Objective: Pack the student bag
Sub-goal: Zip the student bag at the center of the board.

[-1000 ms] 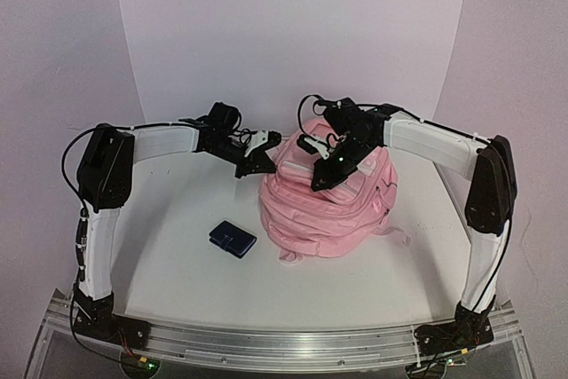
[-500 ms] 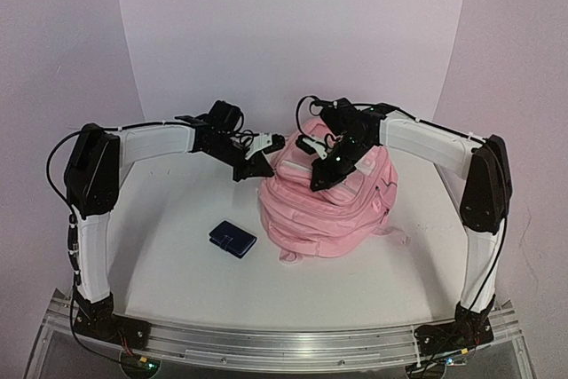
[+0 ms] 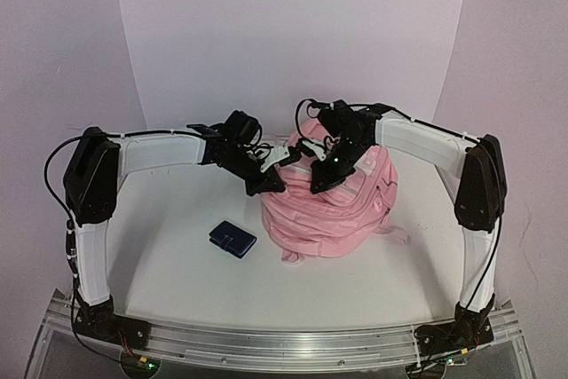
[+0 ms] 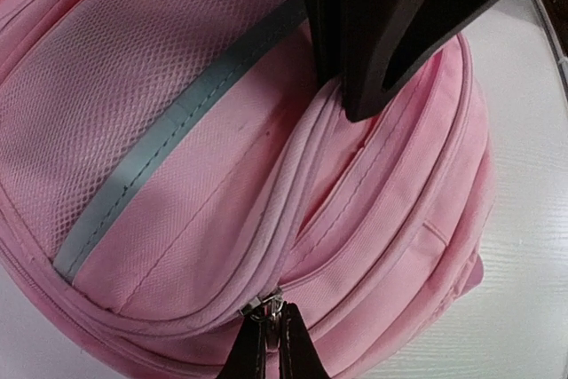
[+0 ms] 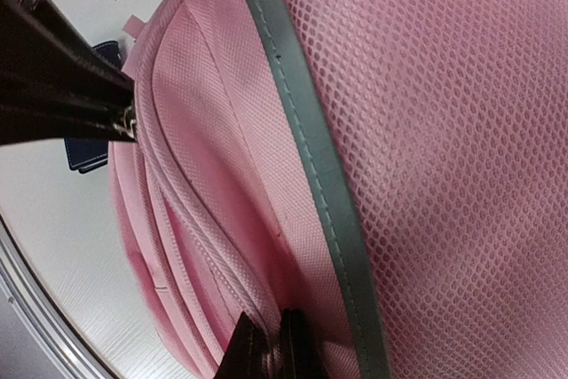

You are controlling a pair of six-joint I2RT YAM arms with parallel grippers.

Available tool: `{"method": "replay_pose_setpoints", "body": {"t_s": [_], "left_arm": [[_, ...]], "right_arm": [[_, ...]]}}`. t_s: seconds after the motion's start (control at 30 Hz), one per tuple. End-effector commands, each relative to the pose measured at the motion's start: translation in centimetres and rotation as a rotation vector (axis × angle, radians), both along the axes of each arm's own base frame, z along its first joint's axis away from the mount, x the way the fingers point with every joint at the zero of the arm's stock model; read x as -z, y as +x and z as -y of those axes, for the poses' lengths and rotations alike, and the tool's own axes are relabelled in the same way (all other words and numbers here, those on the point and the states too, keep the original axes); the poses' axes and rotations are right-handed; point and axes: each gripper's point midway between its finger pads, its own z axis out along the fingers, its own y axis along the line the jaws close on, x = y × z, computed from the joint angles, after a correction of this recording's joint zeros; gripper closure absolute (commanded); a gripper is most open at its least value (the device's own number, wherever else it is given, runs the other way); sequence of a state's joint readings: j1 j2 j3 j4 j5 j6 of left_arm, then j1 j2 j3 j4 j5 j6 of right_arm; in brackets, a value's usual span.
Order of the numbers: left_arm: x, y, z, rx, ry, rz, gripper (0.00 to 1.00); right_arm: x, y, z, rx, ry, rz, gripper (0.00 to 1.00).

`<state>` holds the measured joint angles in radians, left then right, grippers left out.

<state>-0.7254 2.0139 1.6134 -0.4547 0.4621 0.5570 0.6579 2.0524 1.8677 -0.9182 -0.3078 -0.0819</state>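
Pink bag point(image 3: 328, 215) seen mid-table, right of wallet point(image 3: 232, 239). Left gripper point(image 4: 273, 330) closed tight on zip pull point(image 4: 264, 308); right gripper point(image 5: 269, 335) pinched onto bag beside it. Risk judged: pull could be lost from fingertips; zip jammed by bunched fabric.

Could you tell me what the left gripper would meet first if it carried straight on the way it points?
The student bag: the left gripper, shut on a zip pull, touches its pink fabric. Farther along that line sits the right gripper, though depth is unclear.
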Motion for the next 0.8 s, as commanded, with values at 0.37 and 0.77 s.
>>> {"method": "replay_pose_setpoints", "body": {"t_s": [0.37,0.77], "left_arm": [[-3.3,-2.3,3.2,-0.105,-0.191,-0.099,1.00],[-2.9,-2.6,3.1,-0.129,-0.193,-0.173,1.00]], "right_arm": [[-7.3,-1.1,1.5,-0.016,0.234,0.005,0.47],[-3.5,-2.4,11.3,0.213,0.311,-0.210,0.34]]}}
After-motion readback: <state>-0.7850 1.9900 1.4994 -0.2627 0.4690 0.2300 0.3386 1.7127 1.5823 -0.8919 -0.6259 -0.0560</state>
